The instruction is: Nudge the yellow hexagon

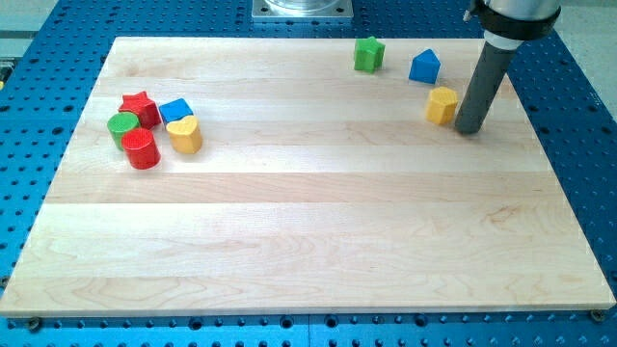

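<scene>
tip (469, 129) just rt of yellow hexagon (442, 105) | blue block (424, 66) above hexagon | green block (368, 54) further left

Rod (492, 67) top cut off at view's top.

The tip (469, 129) is set just beside the yellow hexagon (442, 105), on its right. Both are found near the counter's (308, 241) top right corner.

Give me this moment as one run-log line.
task: nudge yellow hexagon | my tip: at its right side, touching or nearly | blue block: above it, apart
</scene>
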You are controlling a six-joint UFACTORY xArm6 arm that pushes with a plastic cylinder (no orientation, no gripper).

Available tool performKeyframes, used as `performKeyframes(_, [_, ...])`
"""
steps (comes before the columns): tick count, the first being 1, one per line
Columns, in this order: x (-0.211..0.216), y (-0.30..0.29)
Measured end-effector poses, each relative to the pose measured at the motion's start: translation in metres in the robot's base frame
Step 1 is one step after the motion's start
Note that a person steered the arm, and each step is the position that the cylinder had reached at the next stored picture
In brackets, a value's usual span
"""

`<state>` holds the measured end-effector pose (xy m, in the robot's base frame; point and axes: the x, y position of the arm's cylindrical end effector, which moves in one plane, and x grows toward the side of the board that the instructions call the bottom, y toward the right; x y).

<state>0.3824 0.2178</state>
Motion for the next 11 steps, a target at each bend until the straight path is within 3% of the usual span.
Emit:
performKeyframes(2, [-0.01,0.01])
performKeyframes(10, [-0.001,-0.046])
performKeyframes(11, [-0.021,-0.048])
